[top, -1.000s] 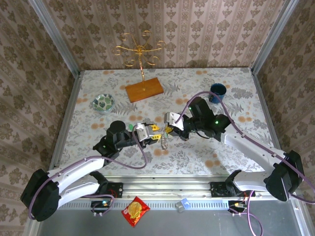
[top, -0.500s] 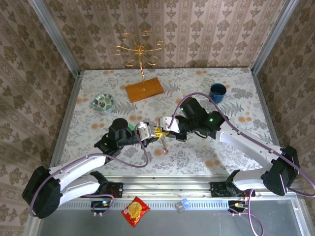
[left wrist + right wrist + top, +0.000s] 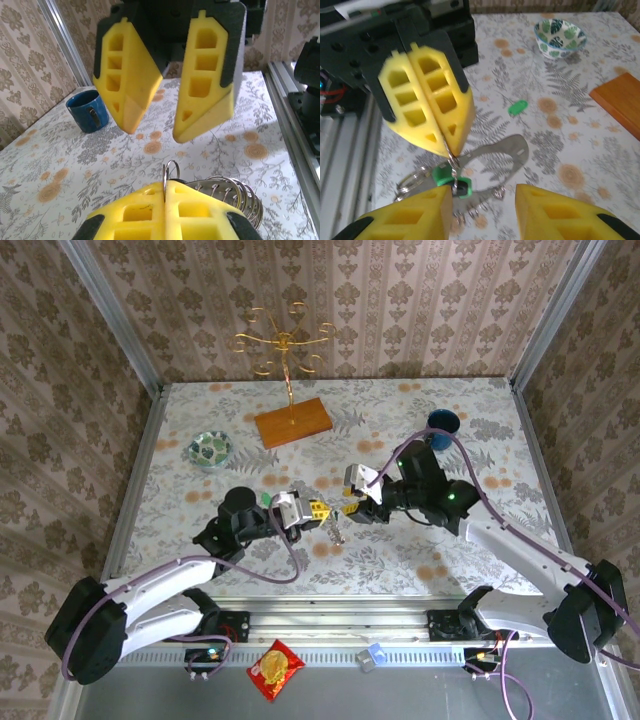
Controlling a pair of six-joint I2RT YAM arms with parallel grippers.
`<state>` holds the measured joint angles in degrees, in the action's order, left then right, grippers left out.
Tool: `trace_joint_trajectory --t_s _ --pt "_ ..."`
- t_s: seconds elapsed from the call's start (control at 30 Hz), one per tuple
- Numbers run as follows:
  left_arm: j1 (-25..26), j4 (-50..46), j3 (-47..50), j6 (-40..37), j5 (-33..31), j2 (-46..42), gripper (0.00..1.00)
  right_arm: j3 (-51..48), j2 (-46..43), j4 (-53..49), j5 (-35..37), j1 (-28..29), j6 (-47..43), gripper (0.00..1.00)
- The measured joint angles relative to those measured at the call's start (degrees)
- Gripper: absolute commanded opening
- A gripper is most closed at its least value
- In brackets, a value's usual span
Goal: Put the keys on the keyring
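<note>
My left gripper (image 3: 318, 508) (image 3: 165, 186) is shut on a small split ring (image 3: 170, 172) (image 3: 451, 159). A green key with a dark end (image 3: 451, 180) hangs from that ring. The keyring (image 3: 506, 154) (image 3: 338, 531), a flat grey-brown oval band with several split rings (image 3: 235, 189) on it, lies just beneath; whether it touches the table I cannot tell. My right gripper (image 3: 352, 508) (image 3: 482, 215) faces the left one from the right, open, its fingers (image 3: 207, 85) to the right of the key with nothing between them. Another green key (image 3: 518, 107) (image 3: 266, 498) lies loose on the table.
A blue cup (image 3: 442, 425) (image 3: 89, 110) stands at the back right. A patterned bowl (image 3: 210, 448) (image 3: 560, 32) sits at the left. The gold wire stand (image 3: 285, 345) rises from a wooden base (image 3: 292, 422) at the back. Metal rails (image 3: 135, 490) edge the table.
The right gripper has opened and drawn back to the right, letting go. The left gripper has shut on the small ring and now carries the key and keyring alone.
</note>
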<state>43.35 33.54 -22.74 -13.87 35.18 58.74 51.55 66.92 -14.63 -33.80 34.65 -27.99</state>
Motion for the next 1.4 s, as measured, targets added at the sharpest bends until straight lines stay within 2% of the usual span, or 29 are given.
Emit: trace_joint_trajectory --t_s 0.17,0.5,0.63,0.73,0.83,0.9,1.03,1.4 --pt "0.00 5.66 1.79 3.04 0.02 0.52 0.00 -1.60 0.17 4.57 -2.99 0.00 3.74 0.38" --pt "0.00 12.07 2.10 6.43 0.20 1.40 0.00 -1.90 2.40 9.27 -5.53 0.00 6.29 0.29" --pt "-0.33 15.37 2.14 8.35 0.96 3.63 0.00 -1.95 2.49 9.86 -5.92 -0.02 6.93 0.18" --pt "-0.44 16.65 2.23 9.25 0.90 4.28 0.00 -2.14 2.49 10.14 -6.80 0.00 7.13 0.02" --pt "-0.66 17.14 2.49 9.70 0.92 4.28 0.01 -2.16 2.47 10.08 -7.02 0.00 6.62 0.00" --pt "-0.66 17.07 2.51 9.70 0.90 4.28 0.17 -2.16 2.47 9.73 -7.02 -0.02 5.90 0.00" --pt "-0.63 15.47 2.51 9.16 0.07 3.15 0.33 -1.55 2.47 5.84 -6.62 0.11 3.43 0.00" --pt "-0.59 -5.70 -3.85 -0.24 -1.77 -1.01 0.42 9.40 5.31 -11.41 1.49 2.05 -8.24 0.00"
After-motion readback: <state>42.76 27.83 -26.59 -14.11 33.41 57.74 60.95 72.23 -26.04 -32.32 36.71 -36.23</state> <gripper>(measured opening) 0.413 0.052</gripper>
